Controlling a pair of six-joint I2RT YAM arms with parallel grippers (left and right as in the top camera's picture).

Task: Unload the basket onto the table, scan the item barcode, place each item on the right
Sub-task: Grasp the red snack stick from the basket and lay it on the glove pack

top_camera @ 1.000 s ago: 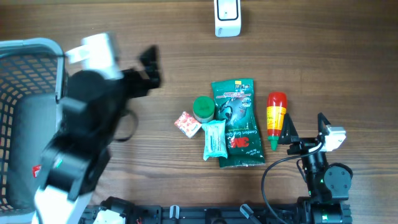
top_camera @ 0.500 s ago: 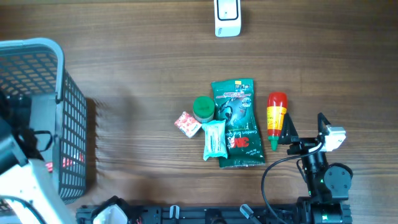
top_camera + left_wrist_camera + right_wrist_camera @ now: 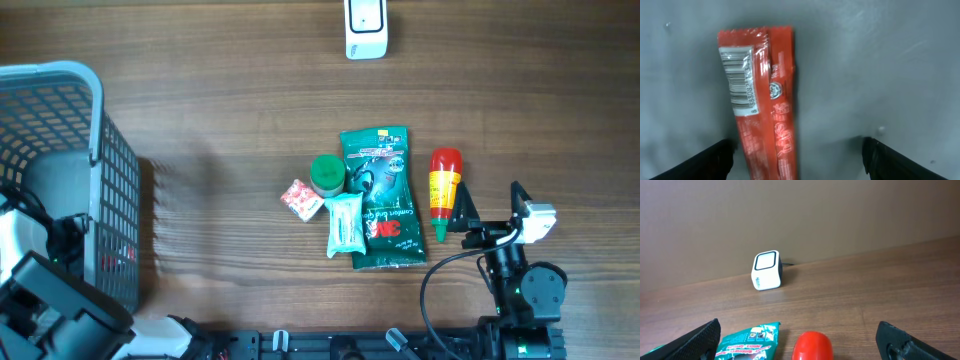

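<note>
A red packet [image 3: 762,95] with a white barcode label lies flat on the grey basket floor. My left gripper [image 3: 797,162] hangs open over it. The packet's lower end sits between the two fingers, closer to the left one, and neither finger grips it. Red shows through the basket mesh [image 3: 115,258] in the overhead view, where the left arm [image 3: 50,285] reaches down into the basket. The white scanner [image 3: 365,28] stands at the far edge of the table, also visible as the scanner [image 3: 766,270]. My right gripper [image 3: 490,205] is open near the front right with nothing in it.
The grey mesh basket [image 3: 95,90] fills the left side. In the middle lie a green tub [image 3: 327,174], a green 3M packet [image 3: 380,195], a pale wipes packet [image 3: 345,222], a small red-white packet [image 3: 301,199] and a green-capped red bottle with a yellow label [image 3: 443,190].
The left arm has swung from over the table down into the basket at the lower left. The right arm and the items on the table have not moved.
</note>
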